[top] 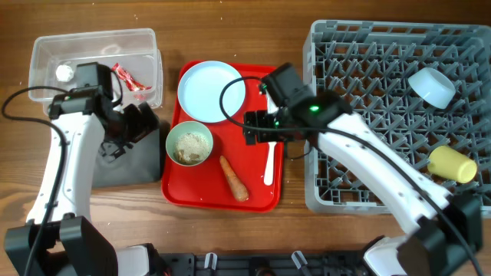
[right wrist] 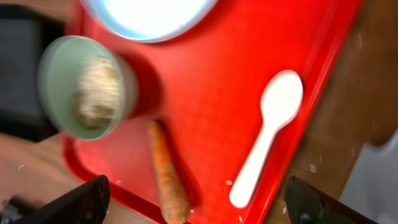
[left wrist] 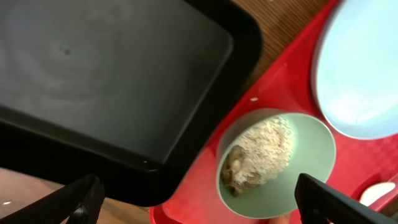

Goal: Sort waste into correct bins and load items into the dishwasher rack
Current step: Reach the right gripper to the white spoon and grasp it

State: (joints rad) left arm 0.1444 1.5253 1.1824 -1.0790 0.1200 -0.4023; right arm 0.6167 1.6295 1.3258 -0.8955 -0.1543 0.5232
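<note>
On the red tray, the white spoon (top: 268, 162) lies flat by the tray's (top: 253, 192) right edge, light, stiff and likely slick, best pinched across its thin handle by the spread-open right gripper (top: 259, 129) above; the tray rim crowds 1 side, bare tray frees the other.

No text, label or number is legible — anywhere.

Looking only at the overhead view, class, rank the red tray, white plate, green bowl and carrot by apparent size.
1. red tray
2. white plate
3. green bowl
4. carrot, thinnest, though nearly as long as the bowl is wide
</note>
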